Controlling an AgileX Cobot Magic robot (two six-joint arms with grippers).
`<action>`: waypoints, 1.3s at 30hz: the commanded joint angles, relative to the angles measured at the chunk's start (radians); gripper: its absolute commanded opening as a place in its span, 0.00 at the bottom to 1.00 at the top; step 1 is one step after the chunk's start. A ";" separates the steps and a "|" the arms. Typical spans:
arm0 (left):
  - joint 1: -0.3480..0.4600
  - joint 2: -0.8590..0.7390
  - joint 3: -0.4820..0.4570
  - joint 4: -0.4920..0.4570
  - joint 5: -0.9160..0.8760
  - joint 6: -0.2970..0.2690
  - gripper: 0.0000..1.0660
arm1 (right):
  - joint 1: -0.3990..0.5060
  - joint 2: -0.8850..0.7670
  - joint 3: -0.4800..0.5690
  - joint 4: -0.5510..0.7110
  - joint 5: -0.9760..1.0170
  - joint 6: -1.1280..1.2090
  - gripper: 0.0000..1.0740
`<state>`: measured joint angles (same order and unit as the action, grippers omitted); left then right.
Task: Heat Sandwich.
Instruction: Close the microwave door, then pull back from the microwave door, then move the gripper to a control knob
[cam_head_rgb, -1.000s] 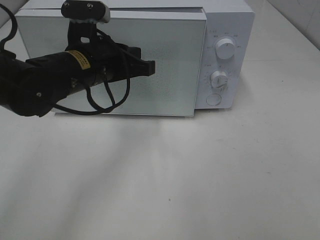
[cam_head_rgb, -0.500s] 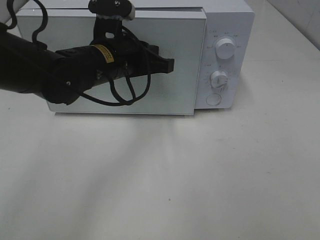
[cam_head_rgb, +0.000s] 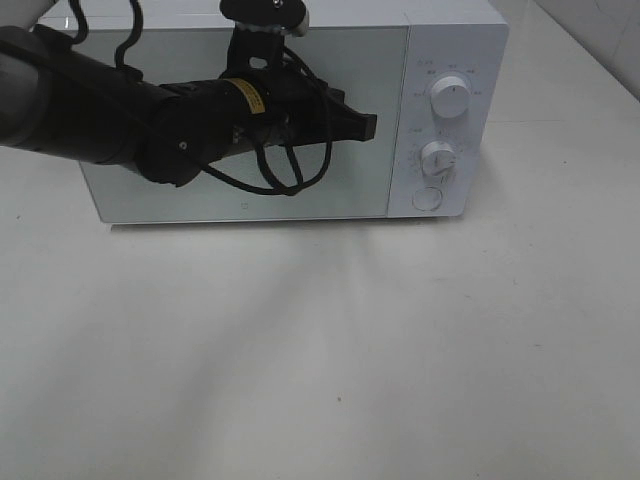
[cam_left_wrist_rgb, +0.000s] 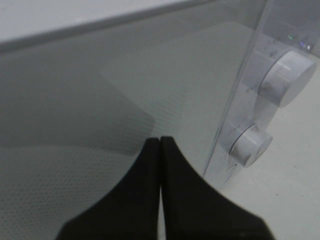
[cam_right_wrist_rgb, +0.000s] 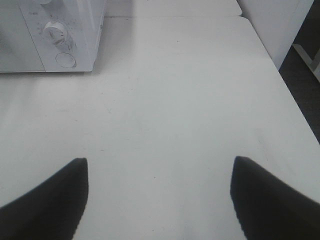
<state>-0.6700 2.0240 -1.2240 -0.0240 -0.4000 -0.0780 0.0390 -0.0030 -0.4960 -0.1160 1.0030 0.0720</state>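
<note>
Worktop (cam_head_rgb: 400, 350): plain white and matt.
Oven: white box-shaped microwave oven (cam_head_rgb: 455, 30) at the back, its grey glass door (cam_head_rgb: 340, 195) shut flush.
Controls: two round white knobs (cam_head_rgb: 451, 98), one above the other, right of the door.
Left fingers (cam_left_wrist_rgb: 145, 190): black, pressed together on nothing, tips at the door's right part, near the knobs.
Right fingers (cam_right_wrist_rgb: 50, 200): black, spread wide, empty, over the worktop, well apart from the oven.
Sandwich: shown in no view; place cannot be told.
</note>
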 joint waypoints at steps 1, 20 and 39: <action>0.029 0.021 -0.059 -0.071 -0.050 -0.004 0.00 | -0.004 -0.029 0.001 -0.004 -0.006 -0.006 0.70; 0.018 0.005 -0.048 -0.056 -0.005 -0.007 0.00 | -0.004 -0.029 0.001 -0.008 -0.006 0.000 0.70; -0.080 -0.169 0.197 -0.059 -0.001 -0.008 0.00 | -0.004 -0.029 0.001 -0.008 -0.006 0.000 0.70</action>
<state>-0.7390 1.8820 -1.0440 -0.0750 -0.4010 -0.0790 0.0390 -0.0040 -0.4960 -0.1190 1.0030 0.0780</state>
